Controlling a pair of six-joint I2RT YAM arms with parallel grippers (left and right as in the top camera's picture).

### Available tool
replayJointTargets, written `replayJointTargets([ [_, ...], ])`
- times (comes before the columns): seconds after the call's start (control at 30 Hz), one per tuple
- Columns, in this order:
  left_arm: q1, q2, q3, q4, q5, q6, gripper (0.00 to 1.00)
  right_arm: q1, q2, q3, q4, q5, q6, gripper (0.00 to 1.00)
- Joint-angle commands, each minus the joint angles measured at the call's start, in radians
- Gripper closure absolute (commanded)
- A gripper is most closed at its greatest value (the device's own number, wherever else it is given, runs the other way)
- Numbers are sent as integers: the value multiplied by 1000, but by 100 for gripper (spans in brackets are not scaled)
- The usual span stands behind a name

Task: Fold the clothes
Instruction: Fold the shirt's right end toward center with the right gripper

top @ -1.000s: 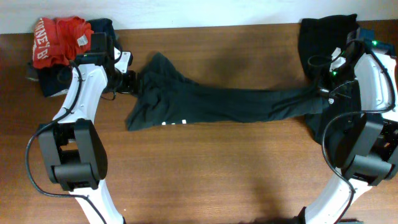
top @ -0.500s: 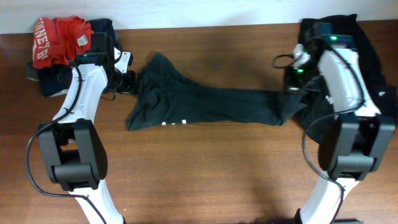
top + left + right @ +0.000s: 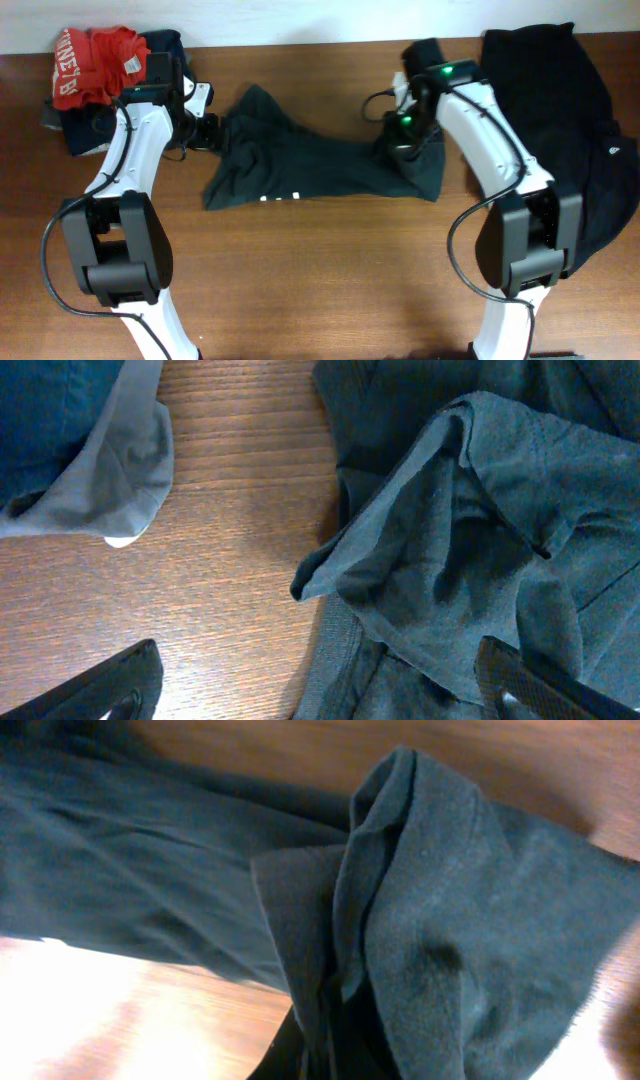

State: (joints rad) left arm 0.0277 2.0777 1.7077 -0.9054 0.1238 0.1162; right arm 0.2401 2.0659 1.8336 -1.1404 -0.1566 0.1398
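A black T-shirt [image 3: 310,165] lies bunched across the middle of the table, with a bit of white lettering [image 3: 280,197] at its front edge. My left gripper [image 3: 205,130] is open over the shirt's left edge. In the left wrist view [image 3: 330,695] its fingers [image 3: 120,685] stand wide apart, with the shirt's folded hem [image 3: 440,540] between and ahead of them. My right gripper [image 3: 402,138] is shut on the shirt's right end. In the right wrist view [image 3: 335,1050] the fabric [image 3: 430,910] is bunched in the jaws and hides the fingertips.
A second black garment [image 3: 545,110] with a small white logo [image 3: 612,148] is spread at the back right. A red garment [image 3: 95,62] lies on navy clothes [image 3: 165,45] at the back left. A grey garment [image 3: 110,470] lies beside the left gripper. Bare wood runs along the table's front.
My right gripper has moved far to the left with the shirt's right end, so the stretched shirt is now shorter and bunched. The left arm has not moved.
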Motion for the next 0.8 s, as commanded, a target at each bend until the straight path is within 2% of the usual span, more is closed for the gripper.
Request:
replayJointTargets([
  [0.0, 2, -8, 12, -2, 8, 21, 1, 60, 5, 18, 28, -15, 71, 96],
  [0.43, 2, -8, 12, -1, 8, 21, 1, 163, 74, 18, 148, -20, 132, 95],
  [0.47, 2, -8, 12, -1, 8, 21, 1, 168, 80, 18, 152, -24, 131, 85],
  [0.53, 2, -8, 12, -1, 8, 21, 1, 181, 82, 18, 154, -51, 121, 51],
  [0.63, 2, -8, 12, 2, 8, 21, 1, 192, 73, 18, 151, -85, 85, 45],
  [0.77, 2, -8, 12, 3, 8, 21, 1, 186, 47, 35, 129, -95, 85, 45],
])
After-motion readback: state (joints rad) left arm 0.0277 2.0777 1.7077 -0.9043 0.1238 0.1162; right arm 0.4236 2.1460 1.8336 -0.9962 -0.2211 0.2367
